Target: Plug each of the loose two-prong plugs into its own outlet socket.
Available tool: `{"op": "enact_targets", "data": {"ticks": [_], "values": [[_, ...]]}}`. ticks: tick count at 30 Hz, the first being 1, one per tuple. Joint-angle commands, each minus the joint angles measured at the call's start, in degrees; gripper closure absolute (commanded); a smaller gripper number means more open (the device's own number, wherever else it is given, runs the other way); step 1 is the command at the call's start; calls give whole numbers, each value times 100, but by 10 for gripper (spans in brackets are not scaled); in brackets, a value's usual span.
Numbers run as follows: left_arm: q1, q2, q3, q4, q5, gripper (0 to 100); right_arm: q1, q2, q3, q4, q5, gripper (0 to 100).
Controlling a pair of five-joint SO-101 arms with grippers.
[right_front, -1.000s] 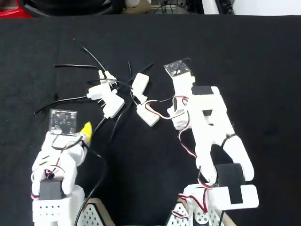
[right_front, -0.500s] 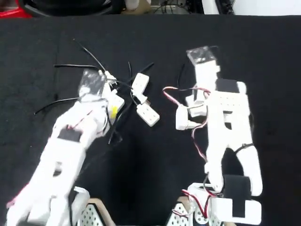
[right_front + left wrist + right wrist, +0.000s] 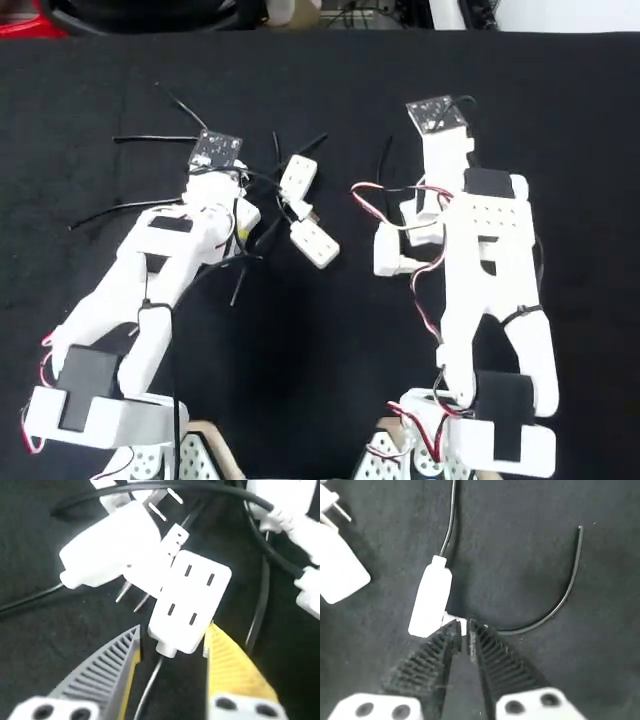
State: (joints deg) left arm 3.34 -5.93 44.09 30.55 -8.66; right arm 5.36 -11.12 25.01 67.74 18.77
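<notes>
A white outlet socket block [image 3: 190,602] with two pairs of slots lies on the black table. My left gripper [image 3: 172,629] is open, its grey and yellow fingers on either side of the block's near end. Against the block's far side lies a white two-prong plug [image 3: 107,545], prongs bare. My right gripper [image 3: 469,629] is shut on the small plug at the side of a slim white outlet block, whose black cable runs away from it. In the high view the left arm [image 3: 165,260] reaches over the tangle of plugs, and the right arm [image 3: 480,250] stretches out at centre right.
Two more white outlet blocks [image 3: 298,175] [image 3: 315,243] lie between the arms. Black cables [image 3: 150,140] fan out from the tangle to the left and back. A loose curved cable [image 3: 560,600] lies beside the right gripper. Another white plug [image 3: 335,570] sits off to one side.
The left arm swung from its folded pose near the front out over the plug tangle. The right arm shifted right and farther back, then held nearly still.
</notes>
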Motion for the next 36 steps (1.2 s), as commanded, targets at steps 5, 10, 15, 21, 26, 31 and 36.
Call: {"op": "enact_targets", "data": {"ticks": [5,10,15,21,26,31,36], "values": [[145,-26,-66,-105,-475,798,70,-224,75,-316,53,983],[295,-35,31,-70,-589,798,70,-224,75,-308,53,983],[295,-35,-4,308,-633,798,70,-224,75,-273,53,983],[251,-88,-4,642,-835,920,70,-224,75,-273,53,983],[233,-97,31,862,-1143,968,70,-224,163,-273,53,983],[233,-114,-13,1635,-1327,971,79,-224,171,-273,53,983],[224,-826,119,2892,-1433,971,70,-224,171,-273,9,983]]}}
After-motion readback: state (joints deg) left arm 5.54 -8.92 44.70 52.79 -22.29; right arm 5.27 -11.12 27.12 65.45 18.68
